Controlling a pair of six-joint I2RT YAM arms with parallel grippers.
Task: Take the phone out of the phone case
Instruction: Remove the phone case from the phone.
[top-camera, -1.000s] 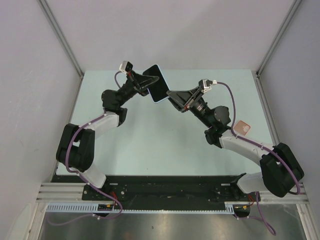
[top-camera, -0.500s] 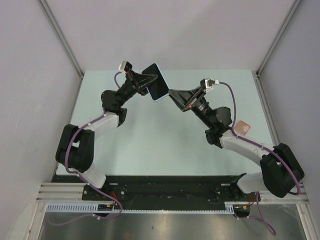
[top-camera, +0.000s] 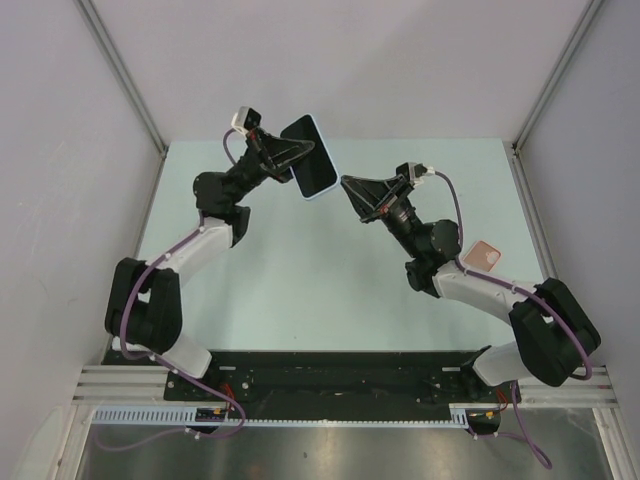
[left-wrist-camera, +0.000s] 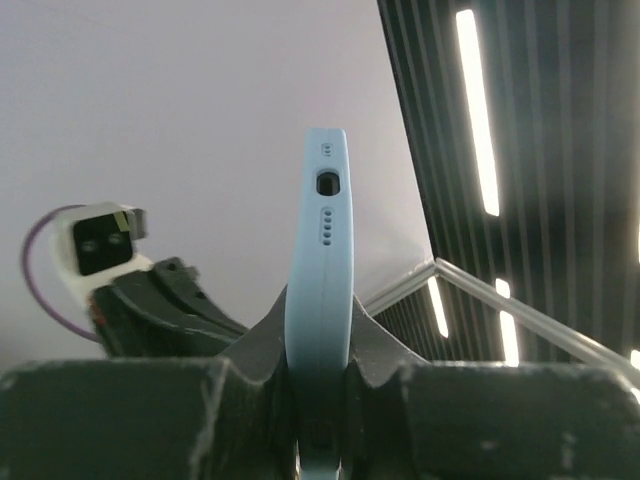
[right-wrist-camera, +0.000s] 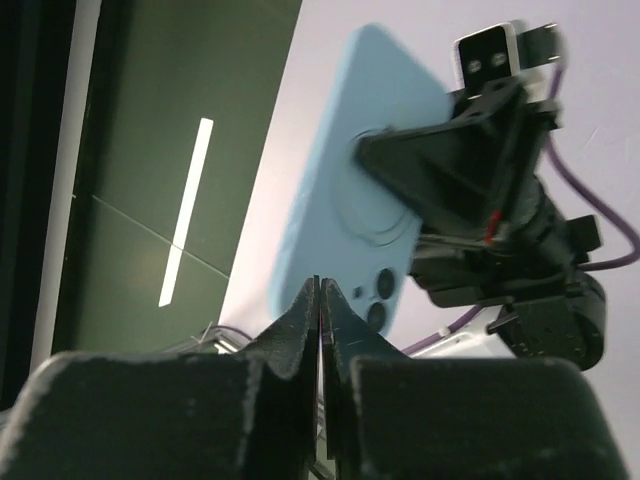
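Top external: left fingers (top-camera: 283, 157) clamp the phone case (top-camera: 312, 160) aloft; right fingers (top-camera: 356, 190), pressed together empty, point toward it.

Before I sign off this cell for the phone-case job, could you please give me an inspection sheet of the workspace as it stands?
Surface: pale green table, arm bases at its near edge.
Job's things: phone, not yet taken out of its light blue phone case, held in the air.
Clutter: small pinkish item on the table beside the right arm.
Grippers: left gripper shut on the phone case; right gripper shut, empty, close to the case's lower corner; contact cannot be told.
Cables: purple cables along both arms; no snag seen.
Surroundings: grey walls, metal frame posts.
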